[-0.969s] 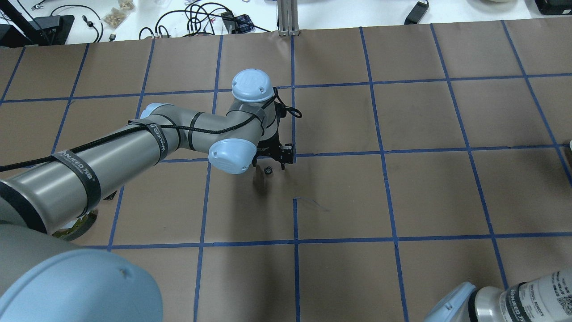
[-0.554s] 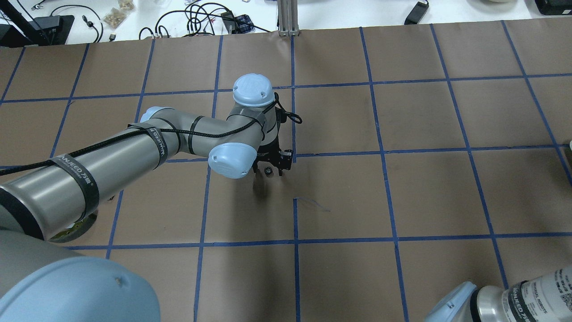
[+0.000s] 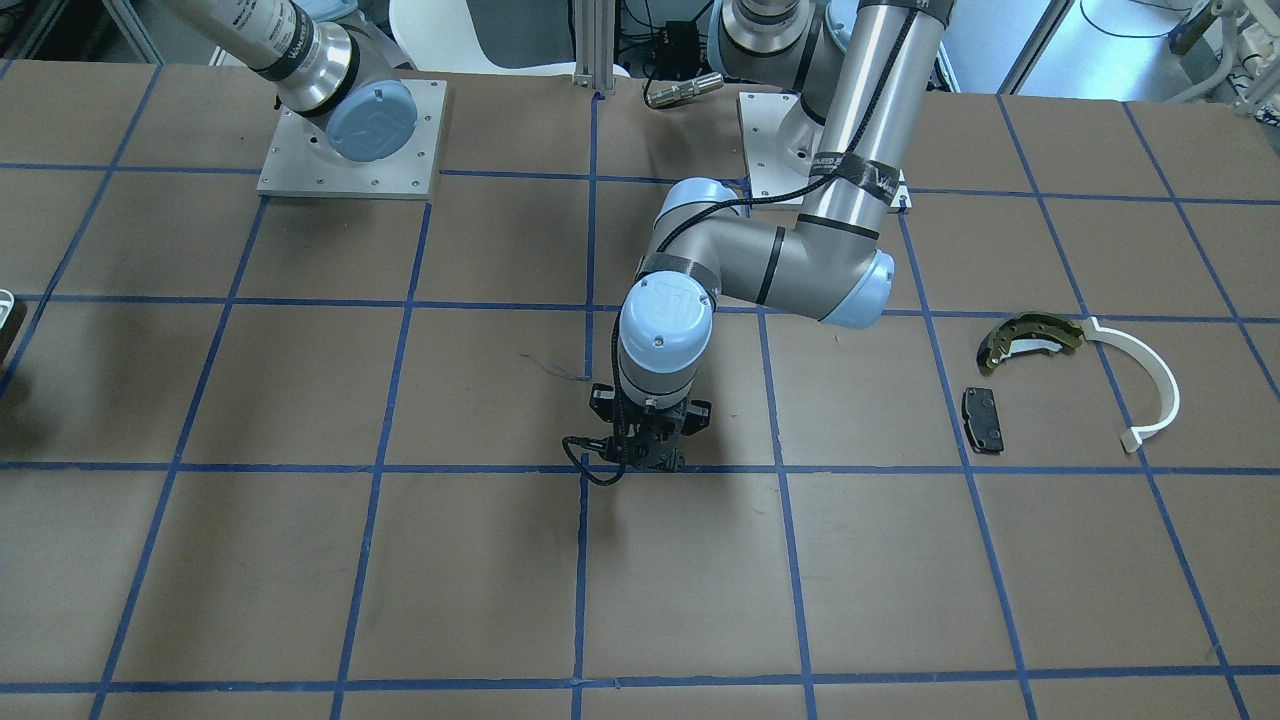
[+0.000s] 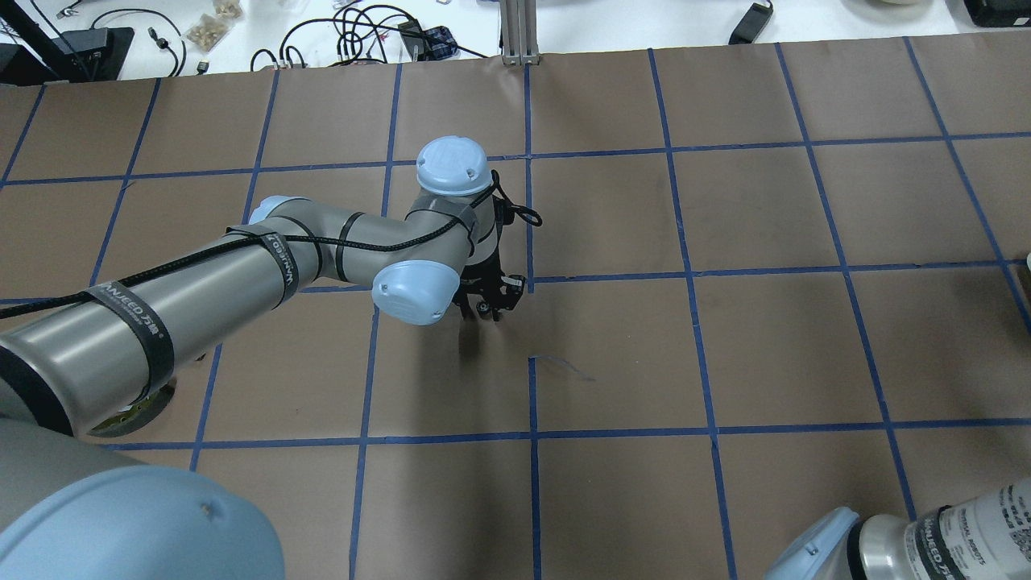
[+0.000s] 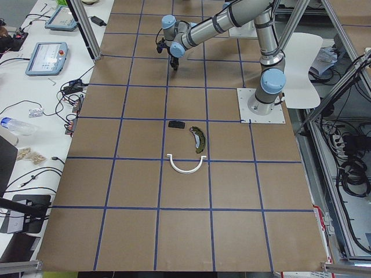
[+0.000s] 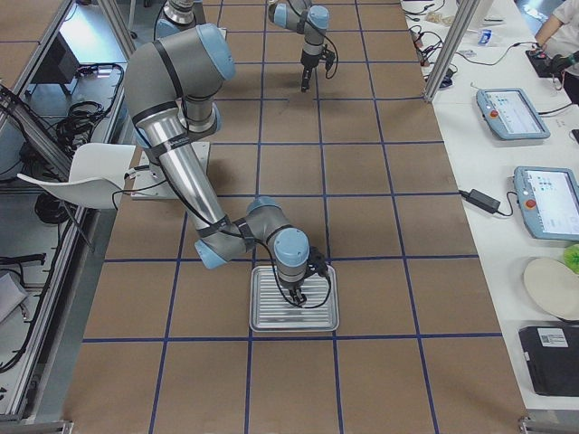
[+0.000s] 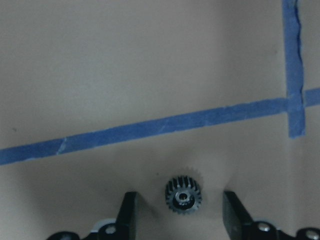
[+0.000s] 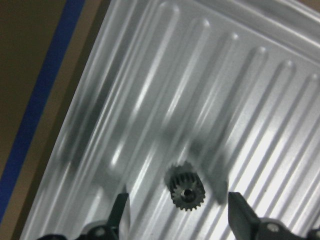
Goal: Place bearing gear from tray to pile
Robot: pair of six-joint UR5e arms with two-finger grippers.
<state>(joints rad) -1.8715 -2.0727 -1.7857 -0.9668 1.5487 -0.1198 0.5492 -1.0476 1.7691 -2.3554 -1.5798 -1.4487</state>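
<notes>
A small dark bearing gear [image 8: 186, 191] lies on the ribbed metal tray [image 8: 210, 90], between the fingers of my open right gripper [image 8: 179, 212]. The tray [image 6: 262, 321] and right gripper [image 6: 297, 298] also show in the exterior right view. A second dark gear [image 7: 183, 195] lies on the brown paper at the table's middle, between the fingers of my open left gripper [image 7: 182, 214], untouched. The gripper [image 4: 482, 312] and gear [image 4: 482, 307] also show from overhead. The pile lies apart: an olive-gold brake shoe [image 3: 1030, 335], a white arc [image 3: 1150, 385] and a dark pad [image 3: 982, 420].
The table is covered in brown paper with a blue tape grid [image 4: 532, 278]. The left arm's wrist [image 3: 840, 280] hangs over the table's middle. Cables and small items lie on the white bench [image 4: 346, 32] beyond the far edge.
My left gripper has come lower around the gear on the paper, and its wrist has shifted slightly. The gear has stayed in place.
</notes>
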